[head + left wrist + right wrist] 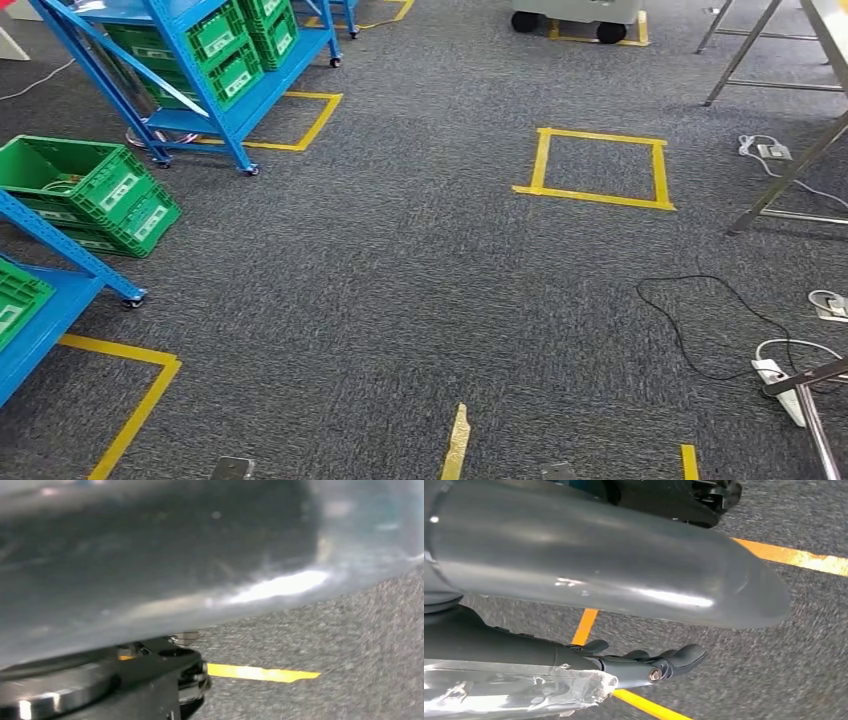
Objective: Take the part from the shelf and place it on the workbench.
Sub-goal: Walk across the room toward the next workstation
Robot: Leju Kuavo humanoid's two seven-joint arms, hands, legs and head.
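**Robot standing on carpet between shelf and bench; right hand is empty**

Head view: grey speckled carpet floor [400, 280] marked with yellow tape, including a closed yellow tape square [598, 168] ahead and a short yellow tape strip [457, 440] near the lower edge. A blue metal shelf rack on castors [215, 100] stands at upper left, carrying green plastic crates with white labels [225, 45]. A second pair of stacked green crates [95, 195] sits on the carpet just beside a nearer blue shelf frame [60, 270] at the left edge. At right, the bare metal legs of a surface [790, 170] are visible, with a black cable [700, 320] and a white power strip [780, 385] on the floor beneath.

Right wrist view: the right hand [644, 662], dark and hanging over carpet and yellow tape, has crinkled clear plastic wrap, which runs along its underside; the fingers extend past the wrap and hold nothing. A smooth grey cover takes up the upper picture.

Left wrist view: blurred grey cover, carpet and a yellow tape strip. The left hand's state cannot be told.
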